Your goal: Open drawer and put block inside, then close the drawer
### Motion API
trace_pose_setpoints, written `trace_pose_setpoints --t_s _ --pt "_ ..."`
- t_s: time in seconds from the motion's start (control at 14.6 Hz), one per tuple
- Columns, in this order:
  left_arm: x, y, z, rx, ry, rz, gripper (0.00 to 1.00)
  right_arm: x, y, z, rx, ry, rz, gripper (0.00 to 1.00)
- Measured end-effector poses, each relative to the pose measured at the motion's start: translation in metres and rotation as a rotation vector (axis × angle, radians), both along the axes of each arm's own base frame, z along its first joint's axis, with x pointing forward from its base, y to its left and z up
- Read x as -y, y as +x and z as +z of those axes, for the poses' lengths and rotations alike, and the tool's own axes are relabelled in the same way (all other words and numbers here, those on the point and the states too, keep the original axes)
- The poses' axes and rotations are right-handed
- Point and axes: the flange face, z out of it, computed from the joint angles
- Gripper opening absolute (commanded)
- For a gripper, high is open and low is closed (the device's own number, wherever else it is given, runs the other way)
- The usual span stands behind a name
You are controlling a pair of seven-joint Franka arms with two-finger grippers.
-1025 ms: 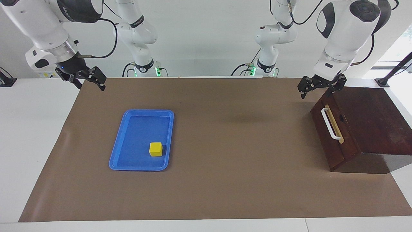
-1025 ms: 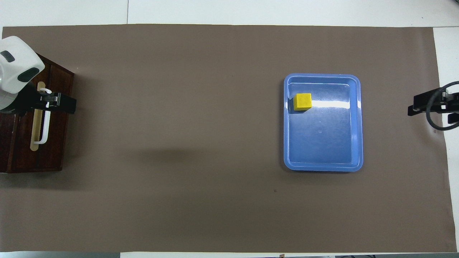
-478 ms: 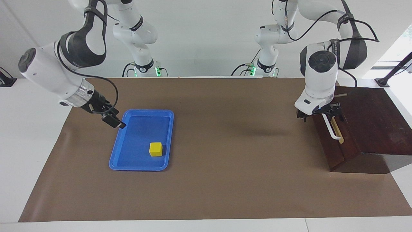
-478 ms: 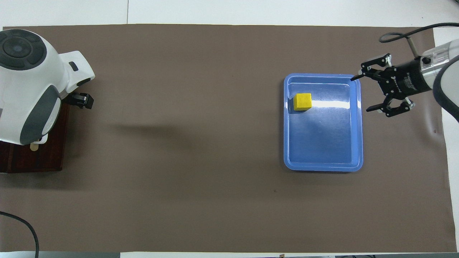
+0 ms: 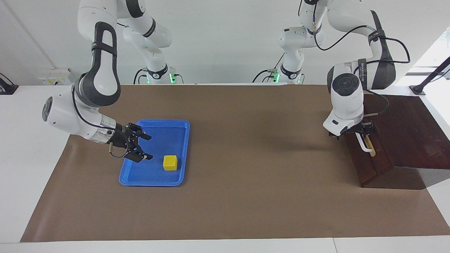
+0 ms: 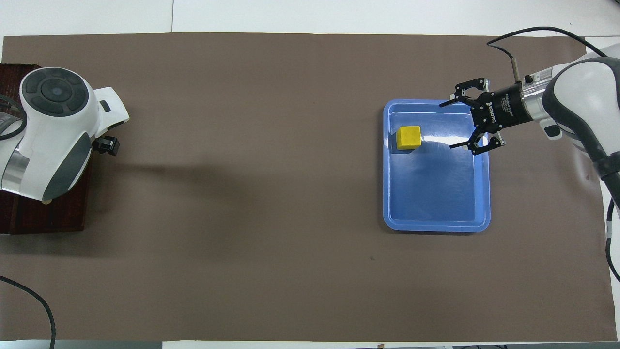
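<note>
The yellow block (image 5: 170, 163) (image 6: 409, 137) sits in the blue tray (image 5: 158, 140) (image 6: 436, 194), in the part farther from the robots. My right gripper (image 5: 146, 147) (image 6: 448, 124) hangs open low over the tray, its fingers pointing at the block, a short gap away. The dark wooden drawer (image 5: 369, 165) (image 6: 58, 213) is shut. My left gripper (image 5: 353, 133) is above the white handle (image 5: 365, 146), open, mostly hidden by its wrist. One finger (image 6: 105, 144) shows in the overhead view.
The wedge-shaped box (image 5: 407, 126) stands at the left arm's end of the brown mat (image 5: 253, 175). The tray lies toward the right arm's end. A wide stretch of mat separates them.
My right gripper has come from the tray's corner in over the tray, toward the block. The left wrist has come down toward the handle.
</note>
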Motion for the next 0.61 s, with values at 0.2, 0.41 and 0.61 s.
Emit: trace_pose_setpoints --t_s 0.2,0.41,0.61 --pt "0.0 -0.005 -0.012 0.007 0.024 0.026 1.0 0.005 0.004 -0.03 -0.043 0.024 -0.019 1.0" --pt "-0.001 -0.008 -0.018 0.004 0.038 0.03 1.0 0.004 0.008 -0.052 -0.071 0.049 -0.03 1.0" --pt "-0.006 -0.014 -0.032 0.0 0.066 0.032 1.0 0.001 0.015 -0.073 -0.093 0.073 -0.038 1.0"
